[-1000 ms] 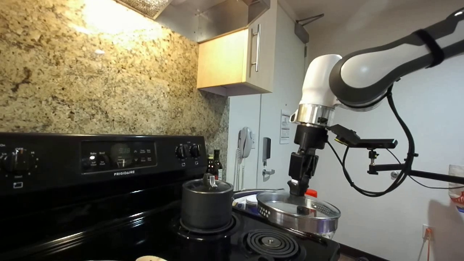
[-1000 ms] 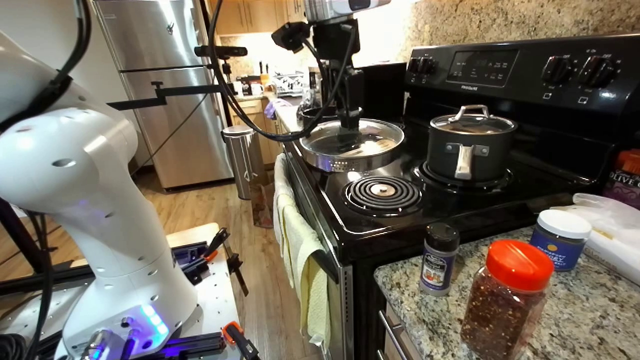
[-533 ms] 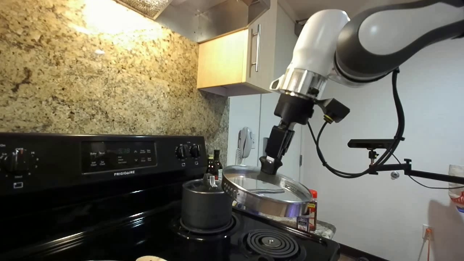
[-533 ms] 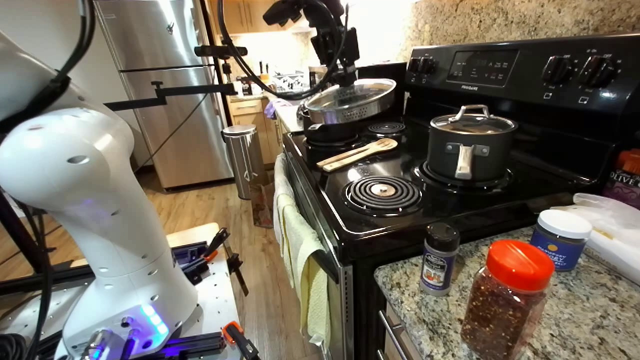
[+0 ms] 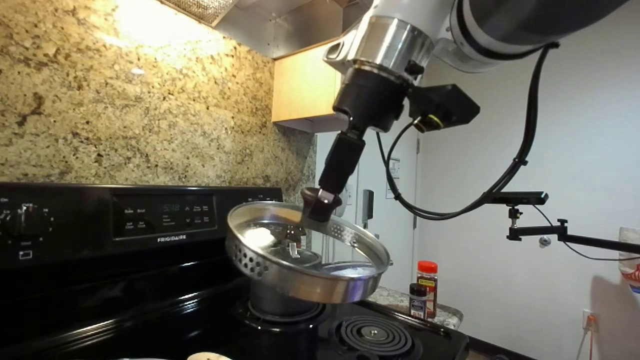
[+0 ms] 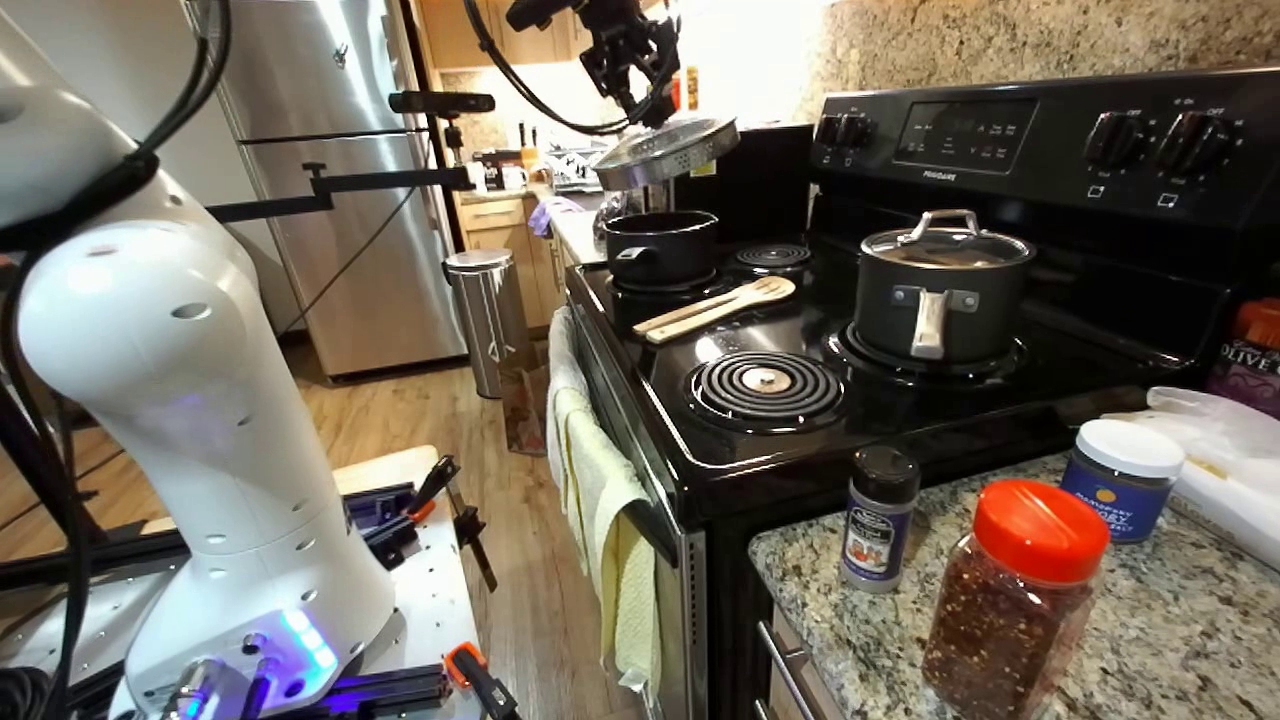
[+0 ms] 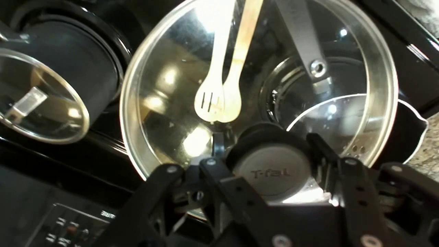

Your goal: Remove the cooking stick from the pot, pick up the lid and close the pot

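A glass lid (image 6: pixel 668 155) hangs tilted from my end effector (image 7: pixel 267 147), which is clamped on its dark knob (image 7: pixel 274 171), higher than the open pot (image 6: pixel 662 245) on the stovetop (image 6: pixel 900 420). In the wrist view the pot's mouth (image 7: pixel 403 133) lies beyond the glass and to the right, only partly overlapped by it. In an exterior view the lid slopes down toward the stovetop's front edge, while the mouth sits level. Closing the pot, I judge, turns on squaring that slope to the mouth, centring and lowering. Two wooden utensils (image 6: pixel 718 308) lie near the pot, outside it, so the removal looks done. A covered pot (image 6: pixel 945 290) stands well apart.
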`<state>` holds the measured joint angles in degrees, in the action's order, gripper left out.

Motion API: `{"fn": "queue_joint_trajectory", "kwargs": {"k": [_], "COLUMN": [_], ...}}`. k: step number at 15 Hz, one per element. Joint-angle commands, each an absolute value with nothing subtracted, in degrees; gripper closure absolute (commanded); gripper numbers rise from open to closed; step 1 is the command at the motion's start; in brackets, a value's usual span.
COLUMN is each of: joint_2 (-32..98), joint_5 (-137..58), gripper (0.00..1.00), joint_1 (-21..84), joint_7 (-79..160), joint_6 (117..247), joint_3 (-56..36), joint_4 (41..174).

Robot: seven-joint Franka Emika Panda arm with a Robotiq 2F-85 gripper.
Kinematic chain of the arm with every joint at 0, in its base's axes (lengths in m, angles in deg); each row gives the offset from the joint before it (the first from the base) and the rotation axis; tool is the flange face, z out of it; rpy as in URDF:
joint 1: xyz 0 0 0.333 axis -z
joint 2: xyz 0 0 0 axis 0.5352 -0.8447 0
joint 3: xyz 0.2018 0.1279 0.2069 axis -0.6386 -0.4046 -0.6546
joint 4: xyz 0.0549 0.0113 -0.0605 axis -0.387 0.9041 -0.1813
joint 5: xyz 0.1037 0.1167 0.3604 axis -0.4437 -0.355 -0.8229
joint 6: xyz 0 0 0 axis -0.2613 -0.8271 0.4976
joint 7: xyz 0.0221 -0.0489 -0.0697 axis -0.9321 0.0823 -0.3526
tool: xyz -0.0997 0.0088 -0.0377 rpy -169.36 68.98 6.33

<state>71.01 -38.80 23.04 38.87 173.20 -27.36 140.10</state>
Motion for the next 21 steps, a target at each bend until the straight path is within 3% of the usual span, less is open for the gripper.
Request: {"fn": "queue_joint_trajectory", "kwargs": {"k": [1, 8, 9, 10, 21], "joint_2": [62.8, 48.0, 51.2, 49.8, 49.4], "joint_5": [-36.5, -34.6, -35.3, -35.3, -35.3], "gripper": [0.65, 0.65, 0.65, 0.4, 0.4], "joint_1": [20.7, 18.0, 17.9, 17.9, 17.8], "joint_7": [34.6, 29.4, 32.1, 31.9, 32.0], "joint_6": [171.9, 170.7, 172.8, 172.9, 172.8], "joint_3": [-29.3, -30.5, -30.3, -30.3, -30.2], "joint_4": [131.1, 119.1, 124.2, 123.4, 123.6]}}
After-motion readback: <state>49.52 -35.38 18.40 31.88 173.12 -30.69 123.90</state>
